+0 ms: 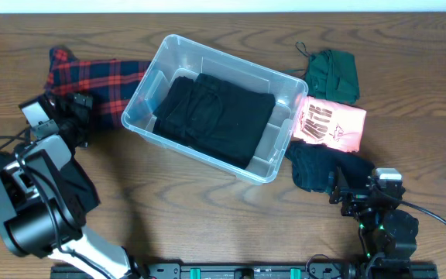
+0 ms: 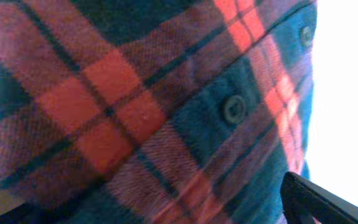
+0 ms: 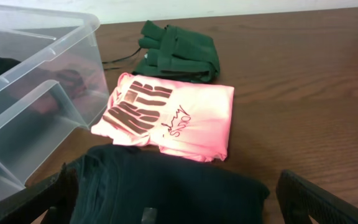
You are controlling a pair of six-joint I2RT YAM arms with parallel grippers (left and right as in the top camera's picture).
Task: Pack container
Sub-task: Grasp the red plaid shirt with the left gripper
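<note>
Your container (image 1: 147,87) sits mid-table at a slight angle, with a black folded garment (image 1: 215,112) lying flat on its floor, so there's room to stack on top. The plaid shirt (image 1: 91,81) lies against its left wall. Your left gripper (image 1: 74,115) is right up on that cloth, but it's open, not clamped. The right gripper (image 3: 179,208) hangs spread wide over the dark garment (image 1: 320,167), but I can't tell if it's lining up a pinch or just holding still. The pink tee (image 1: 329,124) and green piece (image 1: 333,74) wait nearby.
</note>
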